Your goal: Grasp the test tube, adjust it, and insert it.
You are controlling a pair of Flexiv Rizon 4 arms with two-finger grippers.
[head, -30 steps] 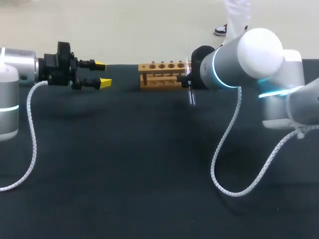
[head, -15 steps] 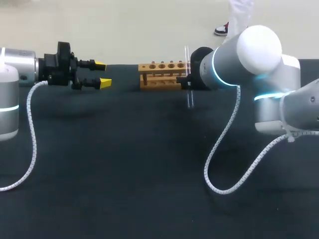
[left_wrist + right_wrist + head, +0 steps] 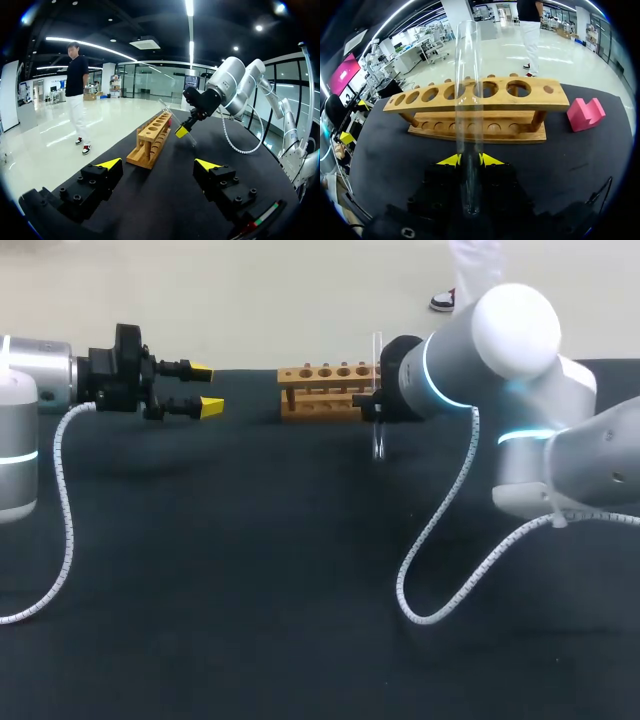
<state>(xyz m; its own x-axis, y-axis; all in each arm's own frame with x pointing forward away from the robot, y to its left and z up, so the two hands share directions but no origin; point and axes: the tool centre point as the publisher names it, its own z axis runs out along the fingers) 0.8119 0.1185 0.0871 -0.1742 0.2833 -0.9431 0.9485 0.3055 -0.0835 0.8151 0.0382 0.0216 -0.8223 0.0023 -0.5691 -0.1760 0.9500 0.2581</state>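
Note:
A clear glass test tube (image 3: 378,390) is held at a slant in front of the right part of the wooden rack (image 3: 322,390) at the table's far edge. My right gripper (image 3: 372,402) is shut on the tube's lower part. In the right wrist view the tube (image 3: 468,95) rises between the yellow tips of the right gripper (image 3: 470,160), in front of the rack's (image 3: 540,97) row of holes. My left gripper (image 3: 203,388) hangs open and empty left of the rack. From the left wrist, the left gripper (image 3: 159,165) faces the rack (image 3: 150,140) and the right gripper (image 3: 182,131).
A pink block (image 3: 585,114) lies on the black table beside the rack's end, to the right gripper's side. White cables (image 3: 440,530) trail from both arms over the dark table (image 3: 250,570).
The right arm has turned and shifted a little, bringing the tube more upright and slightly lower beside the rack. The left arm has stayed still.

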